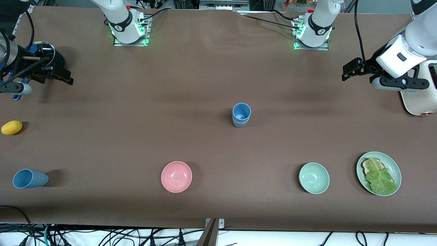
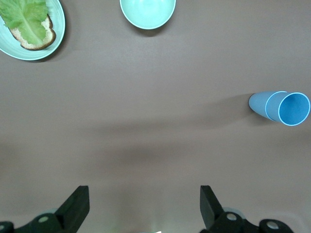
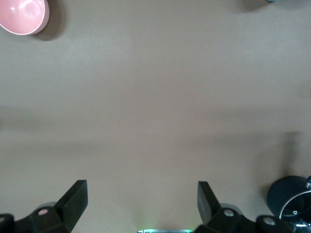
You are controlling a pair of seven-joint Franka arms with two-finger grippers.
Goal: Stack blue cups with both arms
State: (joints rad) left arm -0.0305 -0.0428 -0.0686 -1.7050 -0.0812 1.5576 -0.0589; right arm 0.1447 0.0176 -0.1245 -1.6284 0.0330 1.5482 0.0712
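Two blue cups [image 1: 241, 114] stand nested as one upright stack in the middle of the table, a sky blue one in a duller one. The stack also shows in the left wrist view [image 2: 280, 107]. Another blue cup [image 1: 30, 178] stands upright at the right arm's end, nearer the front camera. My left gripper [image 1: 349, 70] is open and empty over the left arm's end; its own view [image 2: 144, 194] shows bare table between the fingers. My right gripper [image 1: 68, 78] is open and empty over the right arm's end, with bare table between its fingers in its own view [image 3: 142, 189].
A pink bowl [image 1: 176, 176], a pale green bowl [image 1: 314, 178] and a green plate [image 1: 392, 160] with bread and lettuce stand nearer the front camera. A yellow fruit [image 1: 12, 127] and a dark pot [image 1: 44, 51] are at the right arm's end. A cream appliance [image 1: 420, 99] is at the left arm's end.
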